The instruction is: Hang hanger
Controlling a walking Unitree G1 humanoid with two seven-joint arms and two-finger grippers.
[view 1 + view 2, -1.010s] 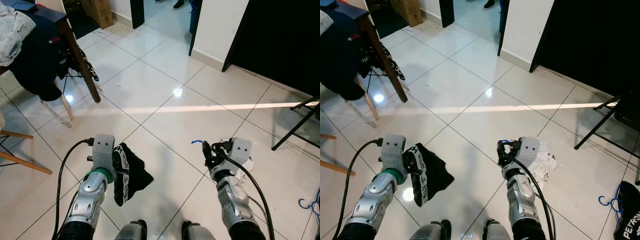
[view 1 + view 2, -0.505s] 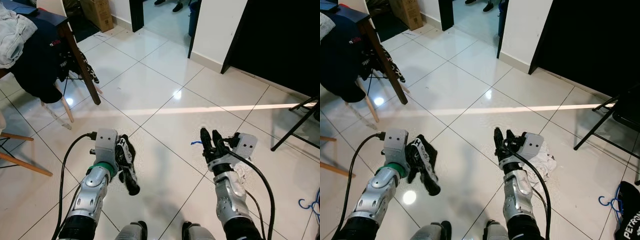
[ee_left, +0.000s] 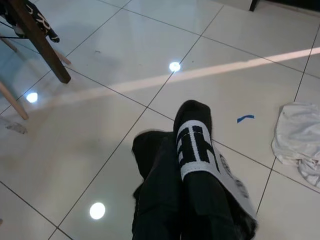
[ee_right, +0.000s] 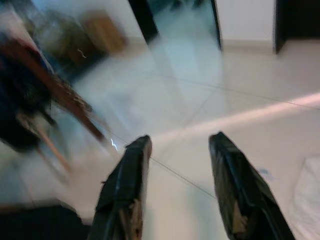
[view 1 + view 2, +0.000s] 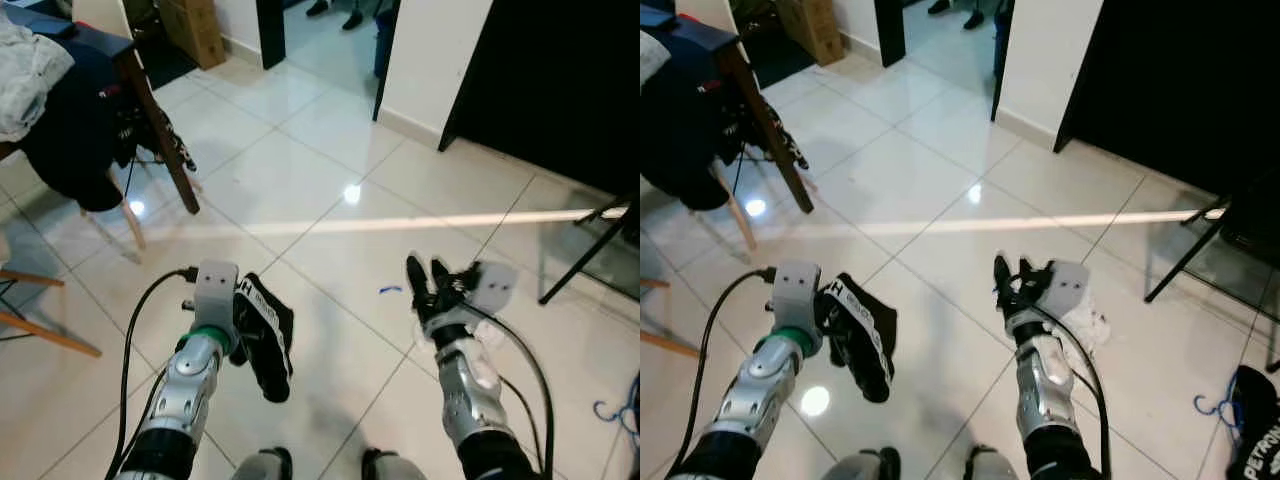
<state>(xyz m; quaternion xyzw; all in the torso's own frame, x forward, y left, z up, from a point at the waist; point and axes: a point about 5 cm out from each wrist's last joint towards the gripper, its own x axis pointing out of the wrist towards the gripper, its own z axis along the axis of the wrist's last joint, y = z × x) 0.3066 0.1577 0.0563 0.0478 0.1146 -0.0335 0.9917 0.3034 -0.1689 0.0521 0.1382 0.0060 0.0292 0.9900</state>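
Two silver jointed arms, green ring on left wrist, grey camera boxes, black cables, long black claw fingers (image 4: 125, 195)

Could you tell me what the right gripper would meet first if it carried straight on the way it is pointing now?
Probably just the tiled floor. The right gripper has its jaws open and empty, aimed low across bare tiles toward the dark table leg and doorway beyond. Blur leaves depth uncertain.

A black garment (image 3: 190, 200) draped over the left gripper carries a white band with bold black block lettering; one letter looks like an "H", the rest cannot be made out. At the near right, a dark bag (image 5: 1252, 425) shows white letters "PETR", cut off by the frame edge.
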